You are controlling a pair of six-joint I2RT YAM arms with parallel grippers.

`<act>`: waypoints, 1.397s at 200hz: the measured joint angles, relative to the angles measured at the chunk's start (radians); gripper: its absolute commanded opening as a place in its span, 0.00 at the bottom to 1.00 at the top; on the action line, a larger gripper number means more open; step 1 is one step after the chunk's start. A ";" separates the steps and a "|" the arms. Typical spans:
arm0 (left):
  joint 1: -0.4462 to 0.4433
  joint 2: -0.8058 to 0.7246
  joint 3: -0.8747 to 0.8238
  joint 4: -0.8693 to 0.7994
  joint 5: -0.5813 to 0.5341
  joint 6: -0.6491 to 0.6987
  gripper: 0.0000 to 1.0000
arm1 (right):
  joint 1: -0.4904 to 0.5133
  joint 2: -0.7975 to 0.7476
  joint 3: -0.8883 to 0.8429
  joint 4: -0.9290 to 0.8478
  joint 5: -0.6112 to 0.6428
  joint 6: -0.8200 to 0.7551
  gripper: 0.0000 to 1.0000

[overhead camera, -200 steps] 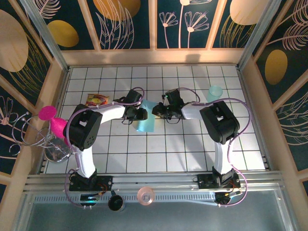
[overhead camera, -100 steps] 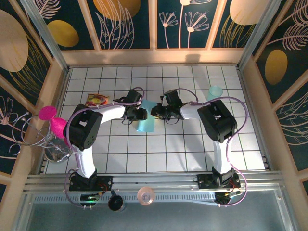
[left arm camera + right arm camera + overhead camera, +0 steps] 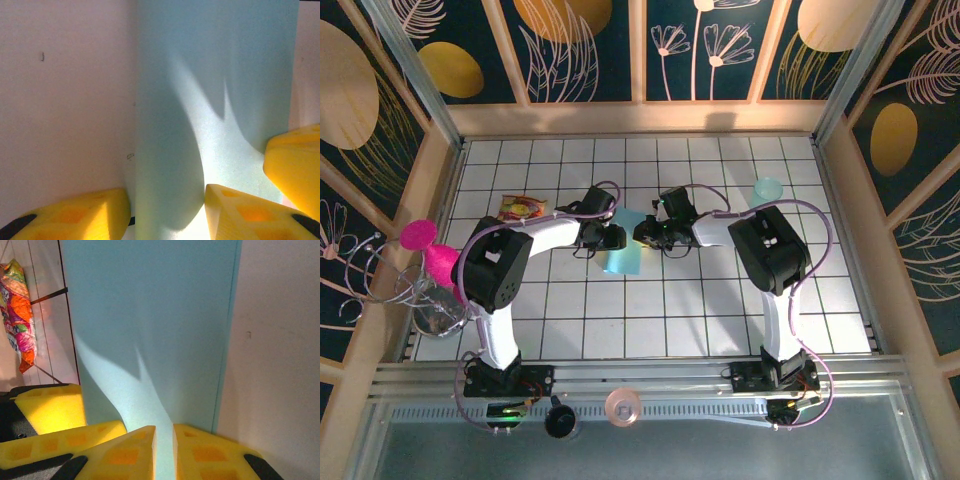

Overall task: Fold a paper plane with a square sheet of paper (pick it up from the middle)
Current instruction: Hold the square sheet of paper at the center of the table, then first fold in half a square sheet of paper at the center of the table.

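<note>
The light-blue square sheet of paper (image 3: pixel 623 256) lies bunched between both grippers on the white tiled table (image 3: pixel 720 300). My left gripper (image 3: pixel 613 237) holds the sheet's left side. In the left wrist view, a raised hump of paper (image 3: pixel 170 165) fills the gap of the left gripper (image 3: pixel 167 202), touching both yellow fingers (image 3: pixel 240 212). My right gripper (image 3: pixel 645 233) meets it from the right. In the right wrist view, the right gripper (image 3: pixel 164 440) is slightly open over the sheet (image 3: pixel 150 315). No folded plane shape is visible.
A colourful snack packet (image 3: pixel 522 207) lies left of the grippers, also seen as the packet (image 3: pixel 17 315). A pale-teal plastic cup (image 3: pixel 767 189) stands at the back right. A pink object (image 3: pixel 425 245) and a wire rack (image 3: pixel 430 300) sit at the left wall.
My right gripper has crept slightly left toward the left gripper, and the paper between them looks unchanged. The left gripper has barely moved.
</note>
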 measured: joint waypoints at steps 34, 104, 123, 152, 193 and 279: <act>-0.002 -0.004 0.000 -0.001 -0.001 0.000 0.48 | 0.000 0.007 0.025 -0.046 0.007 -0.010 0.17; -0.005 -0.025 0.000 -0.008 -0.003 -0.001 0.48 | 0.000 0.026 0.084 -0.150 0.016 -0.050 0.16; -0.009 -0.031 0.002 -0.013 -0.015 -0.001 0.49 | 0.000 0.037 0.114 -0.196 0.018 -0.069 0.15; -0.012 -0.043 0.003 -0.021 -0.051 -0.005 0.49 | 0.000 0.057 0.167 -0.278 0.021 -0.109 0.13; 0.005 -0.101 0.003 -0.034 -0.096 -0.022 0.45 | 0.000 0.080 0.226 -0.364 0.025 -0.166 0.12; 0.011 -0.119 0.026 0.020 0.138 -0.084 0.24 | 0.000 0.106 0.289 -0.446 0.029 -0.274 0.12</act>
